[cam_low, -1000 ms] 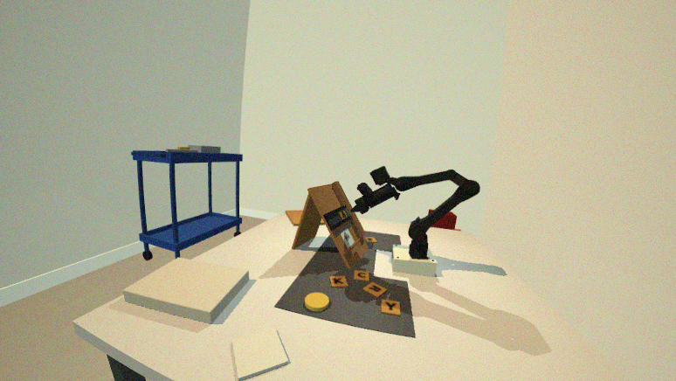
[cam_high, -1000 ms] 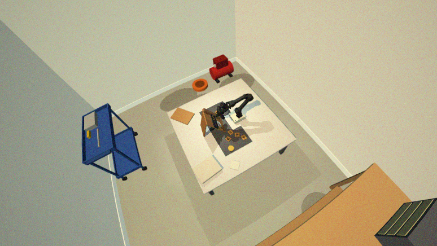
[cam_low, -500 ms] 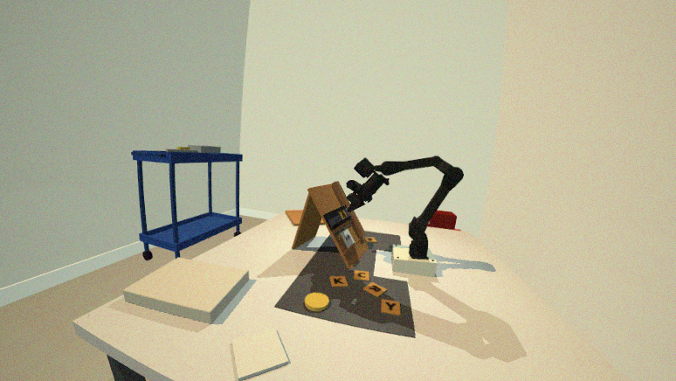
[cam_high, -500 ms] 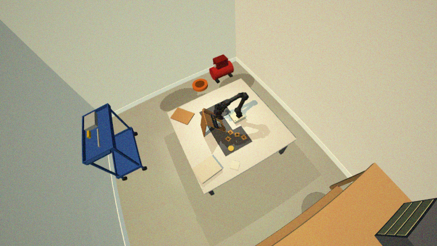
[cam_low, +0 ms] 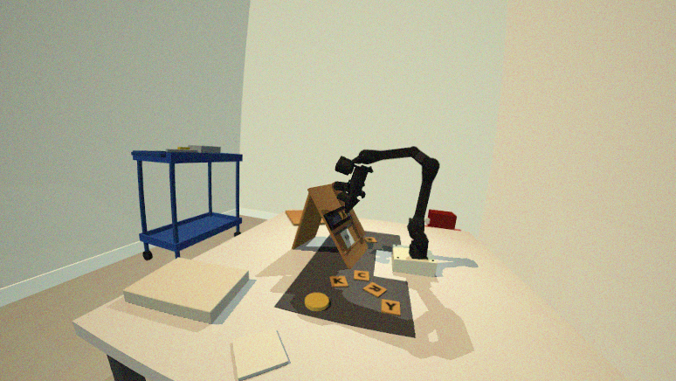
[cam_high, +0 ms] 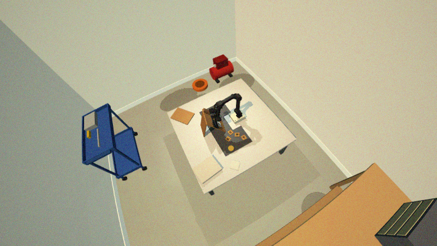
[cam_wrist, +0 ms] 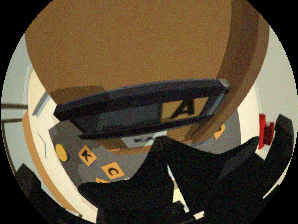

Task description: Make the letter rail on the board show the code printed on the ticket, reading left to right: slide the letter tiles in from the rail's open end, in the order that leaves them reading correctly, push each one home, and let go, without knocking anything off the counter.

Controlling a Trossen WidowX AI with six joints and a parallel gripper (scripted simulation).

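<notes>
The brown board (cam_low: 324, 197) (cam_wrist: 125, 45) stands tilted on the dark mat (cam_low: 307, 276). An A tile (cam_wrist: 184, 109) sits upright in its dark rail (cam_wrist: 140, 95), towards the right in the wrist view; the rail left of it is empty. The ticket (cam_low: 348, 237) (cam_wrist: 145, 140) is below the rail, its print unreadable. My gripper (cam_low: 348, 209) (cam_wrist: 160, 140) is shut and empty, close in front of the rail; contact is unclear. Tiles K (cam_low: 338, 281) (cam_wrist: 87, 156), C (cam_low: 361, 274) (cam_wrist: 113, 170), R (cam_low: 375, 288) and Y (cam_low: 390, 307) lie on the mat. Another tile (cam_low: 370, 239) (cam_wrist: 218, 131) lies beyond the board.
A yellow disc (cam_high: 230, 148) (cam_low: 316, 301) lies near the mat's end. A thick cream slab (cam_high: 208, 168) (cam_low: 189, 286) and a thin pale square (cam_high: 235, 165) (cam_low: 258, 355) lie beyond it. A flat orange-brown panel (cam_high: 182, 115) lies behind the board.
</notes>
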